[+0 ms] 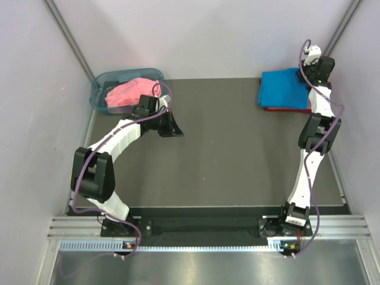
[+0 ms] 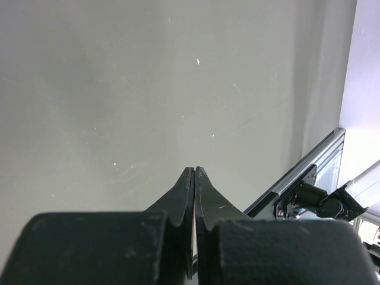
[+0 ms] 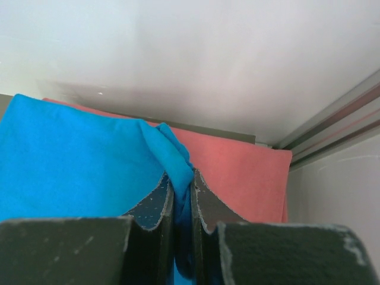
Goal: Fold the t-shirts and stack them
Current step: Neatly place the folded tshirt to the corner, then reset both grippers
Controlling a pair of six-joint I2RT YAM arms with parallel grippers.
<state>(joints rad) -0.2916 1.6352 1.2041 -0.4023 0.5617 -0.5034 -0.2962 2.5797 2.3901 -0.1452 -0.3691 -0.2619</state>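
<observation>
- Right wrist view: the blue t-shirt (image 3: pixel 77 160) is clamped by a fold in the right claw (image 3: pixel 181 181), over the coral-red t-shirt (image 3: pixel 237 172) just beyond its tips.
- Stacking looks to be in hand; next, release without ruffling.
- Three shirts, two claws: the pink t-shirt (image 1: pixel 132 92) lies in the basket (image 1: pixel 97 98) near the left claw (image 2: pixel 195 172), which is pressed together and empty.

No legible text, label, brand, number or sign appears on any surface in the three views.
</observation>
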